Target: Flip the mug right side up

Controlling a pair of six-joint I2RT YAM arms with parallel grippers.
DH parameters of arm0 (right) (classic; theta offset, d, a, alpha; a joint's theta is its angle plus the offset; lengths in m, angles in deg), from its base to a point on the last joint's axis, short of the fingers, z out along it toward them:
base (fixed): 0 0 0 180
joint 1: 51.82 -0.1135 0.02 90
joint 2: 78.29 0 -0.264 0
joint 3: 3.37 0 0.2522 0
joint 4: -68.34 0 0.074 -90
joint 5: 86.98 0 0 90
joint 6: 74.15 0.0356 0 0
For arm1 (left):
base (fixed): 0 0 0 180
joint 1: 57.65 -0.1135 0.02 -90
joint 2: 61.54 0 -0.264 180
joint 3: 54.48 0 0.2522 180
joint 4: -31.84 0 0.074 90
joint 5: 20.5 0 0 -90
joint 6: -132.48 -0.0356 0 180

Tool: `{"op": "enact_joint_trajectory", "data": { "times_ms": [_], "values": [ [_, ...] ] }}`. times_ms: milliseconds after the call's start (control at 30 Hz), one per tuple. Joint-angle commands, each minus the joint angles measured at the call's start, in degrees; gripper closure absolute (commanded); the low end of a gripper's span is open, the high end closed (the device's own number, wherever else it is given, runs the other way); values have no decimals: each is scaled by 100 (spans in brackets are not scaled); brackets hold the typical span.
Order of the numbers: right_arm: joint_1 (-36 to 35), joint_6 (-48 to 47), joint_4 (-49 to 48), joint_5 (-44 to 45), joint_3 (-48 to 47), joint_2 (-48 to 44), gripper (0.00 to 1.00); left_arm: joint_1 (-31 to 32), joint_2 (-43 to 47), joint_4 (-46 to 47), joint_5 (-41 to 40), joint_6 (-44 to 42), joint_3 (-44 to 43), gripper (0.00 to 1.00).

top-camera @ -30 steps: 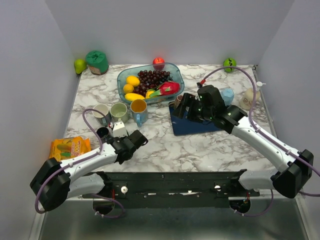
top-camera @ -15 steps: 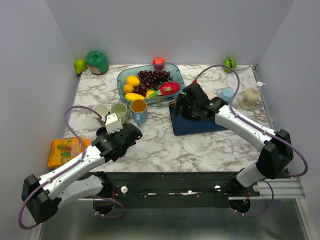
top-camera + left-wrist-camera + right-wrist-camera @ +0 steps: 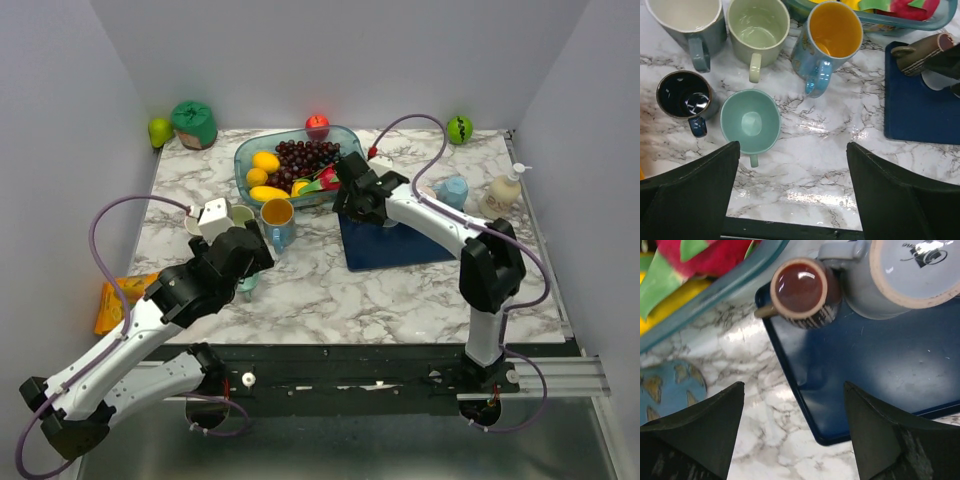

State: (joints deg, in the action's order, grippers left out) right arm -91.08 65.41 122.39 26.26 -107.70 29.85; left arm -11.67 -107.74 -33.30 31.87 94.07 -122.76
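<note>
A brown mug (image 3: 802, 290) stands bottom up at the far left corner of the blue mat (image 3: 880, 370). A grey mug (image 3: 910, 275) stands bottom up beside it, with a logo on its base. My right gripper (image 3: 794, 387) is open and empty, hovering over the mat's left edge just short of the brown mug; in the top view it (image 3: 352, 195) is beside the glass dish. My left gripper (image 3: 792, 150) is open and empty above bare marble in front of several upright mugs. The brown mug (image 3: 922, 50) also shows at the right of the left wrist view.
Upright mugs: grey-white (image 3: 687, 25), light green (image 3: 757, 27), blue with orange inside (image 3: 832, 35), navy (image 3: 685, 95), teal (image 3: 750, 122). Glass fruit dish (image 3: 345, 140), chips bag (image 3: 115, 305), soap bottle (image 3: 500, 195), light blue cup (image 3: 455, 190). Walls close on three sides.
My right gripper has come down over the mat at its far left corner by the dish. My left arm has risen and moved back over the mugs.
</note>
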Motion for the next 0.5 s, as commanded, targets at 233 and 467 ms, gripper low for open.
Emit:
{"op": "enact_joint_trajectory", "data": {
  "times_ms": [233,467],
  "values": [
    [226,2627,2060,1217,-2096,1596,13,-299,-302,602,871,-852,-445,3],
    [446,3156,2141,919,-2378,1983,13,-589,-241,646,1178,-1028,-463,2]
  ]
}}
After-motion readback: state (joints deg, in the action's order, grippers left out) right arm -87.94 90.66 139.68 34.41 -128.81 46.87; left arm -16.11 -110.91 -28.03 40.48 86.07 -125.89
